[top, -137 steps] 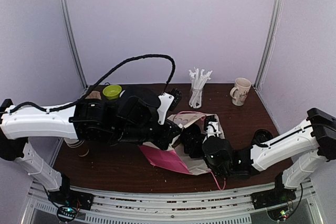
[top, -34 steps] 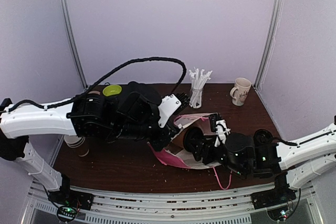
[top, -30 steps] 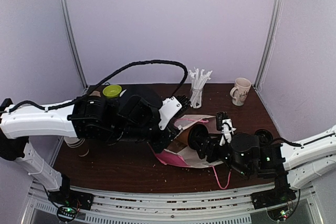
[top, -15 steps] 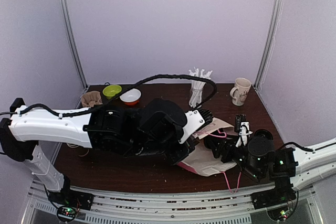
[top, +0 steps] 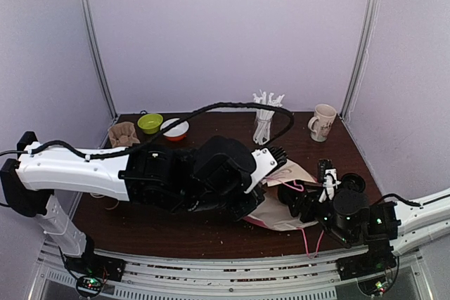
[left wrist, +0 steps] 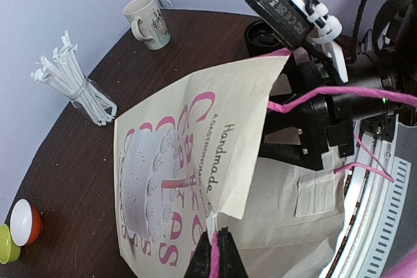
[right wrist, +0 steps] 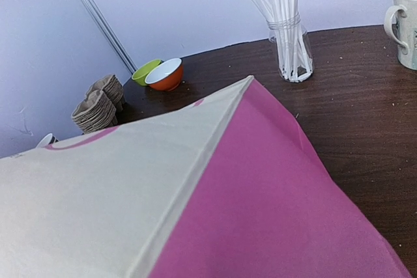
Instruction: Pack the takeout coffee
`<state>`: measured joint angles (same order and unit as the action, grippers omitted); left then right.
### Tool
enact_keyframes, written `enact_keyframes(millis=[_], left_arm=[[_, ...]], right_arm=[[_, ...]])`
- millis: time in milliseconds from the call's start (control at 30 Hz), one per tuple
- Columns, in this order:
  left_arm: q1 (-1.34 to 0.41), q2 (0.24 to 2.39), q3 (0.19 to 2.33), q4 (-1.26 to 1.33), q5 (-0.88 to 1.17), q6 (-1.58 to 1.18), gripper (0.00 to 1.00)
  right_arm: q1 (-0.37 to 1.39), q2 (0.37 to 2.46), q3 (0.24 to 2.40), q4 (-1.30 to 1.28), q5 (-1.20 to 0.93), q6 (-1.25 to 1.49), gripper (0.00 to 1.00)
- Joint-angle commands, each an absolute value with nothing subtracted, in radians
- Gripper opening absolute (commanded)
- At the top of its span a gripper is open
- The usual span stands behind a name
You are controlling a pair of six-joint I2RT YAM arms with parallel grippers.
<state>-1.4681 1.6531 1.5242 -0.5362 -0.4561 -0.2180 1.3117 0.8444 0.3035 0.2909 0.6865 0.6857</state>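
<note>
The takeout coffee is only partly in view. A cream paper bag [left wrist: 169, 180] with pink cake print and pink sides lies at the table's front right [top: 278, 212]. My left gripper [left wrist: 215, 255] is shut on the bag's pink cord handle at the mouth edge and holds that flap up. My right arm [top: 351, 216] reaches into the open mouth from the right, and its black wrist [left wrist: 326, 109] shows behind the raised flap. The fingers are covered by paper. In the right wrist view the bag [right wrist: 163, 180] fills the lower frame and hides the jaws.
A glass of white straws [top: 266, 119] and a mug [top: 323, 122] stand at the back right. A green bowl [top: 150, 123], an orange bowl [top: 174, 129] and stacked pulp trays [top: 123, 133] sit at the back left. A black cylinder [top: 351, 182] stands by my right arm.
Both arms and the bag have shifted right. The brown cup with the black lid, seen at the bag's mouth a second ago, is now partly hidden behind the paper.
</note>
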Motion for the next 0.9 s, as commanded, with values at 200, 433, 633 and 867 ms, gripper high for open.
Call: enact_keyframes(millis=[200, 433, 633, 867], left_arm=[[-1.468, 1.741, 1.697, -0.531, -0.474, -0.428, 0.0], [-1.419, 1.748, 1.732, -0.548, -0.393, -0.605, 0.0], [-1.344, 1.682, 1.631, -0.493, -0.296, -0.733, 0.0], [-1.295, 1.613, 1.501, -0.376, -0.217, -0.805, 0.0]], right_arm=[[1.316, 0.766, 0.28, 0.286, 0.735, 0.651, 0.52], [1.315, 0.74, 0.298, 0.253, 0.739, 0.611, 0.52], [1.316, 0.761, 0.349, 0.206, 0.735, 0.544, 0.52], [1.307, 0.904, 0.485, 0.052, 0.732, 0.542, 0.52]])
